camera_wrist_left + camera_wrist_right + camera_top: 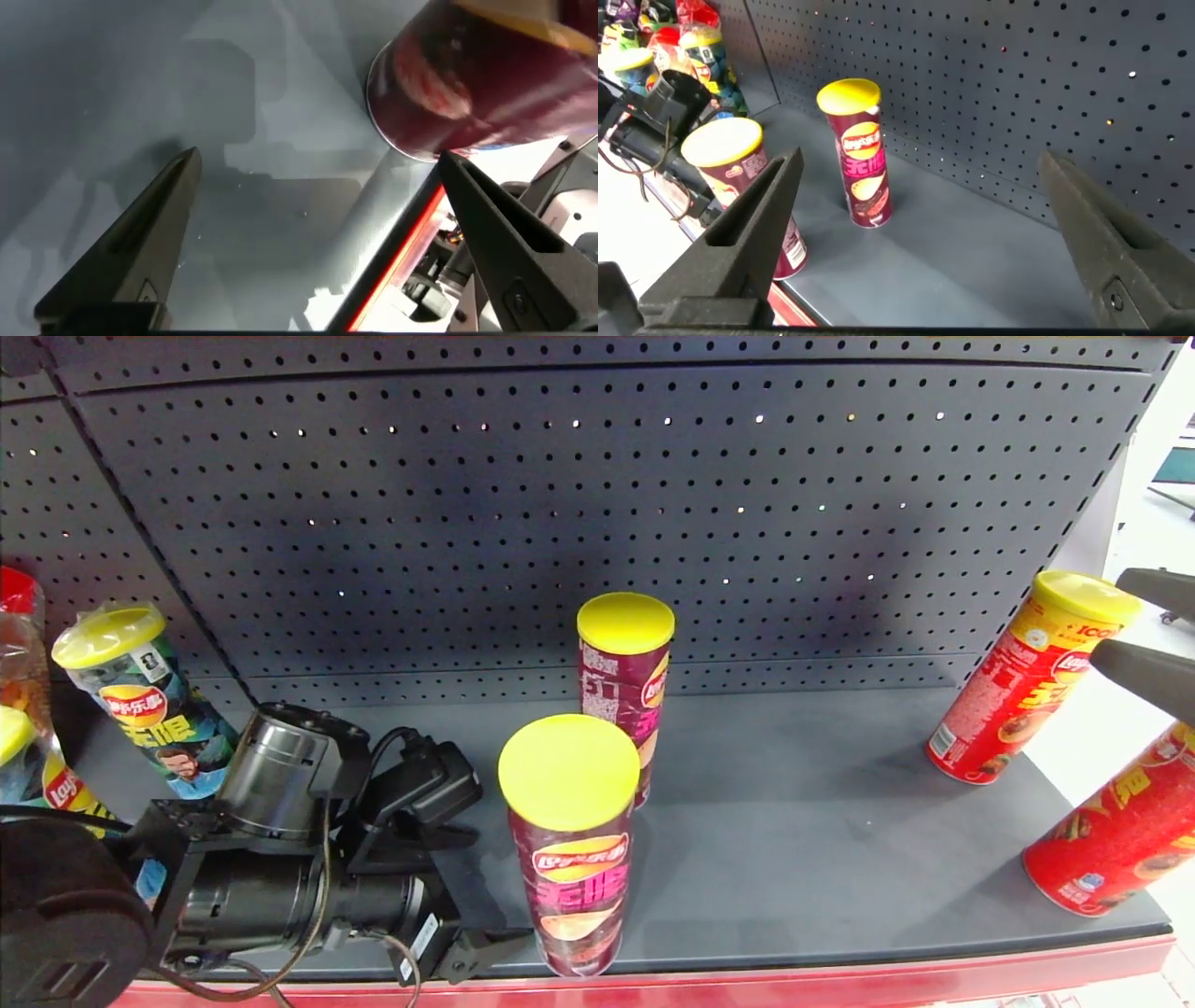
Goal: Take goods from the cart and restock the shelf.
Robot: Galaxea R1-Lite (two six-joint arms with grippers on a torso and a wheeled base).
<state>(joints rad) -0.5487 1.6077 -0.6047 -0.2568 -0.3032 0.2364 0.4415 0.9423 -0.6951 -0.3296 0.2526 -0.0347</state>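
left gripper (pixel 318 159): jaws spread, empty, low at the shelf (pixel 794 840) front edge. purple can (pixel 569 859) stands upright just beside one fingertip, toward the robot's right, long axis vertical. right gripper (pixel 1109 618), jaws spread, hangs well apart near a red can (pixel 1027 677); left arm is nearer.

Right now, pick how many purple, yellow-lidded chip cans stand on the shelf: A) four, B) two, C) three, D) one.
B: the front purple can stands upright near the edge of the shelf, and the rear purple can stands just behind it. The other cans are red or blue-green.
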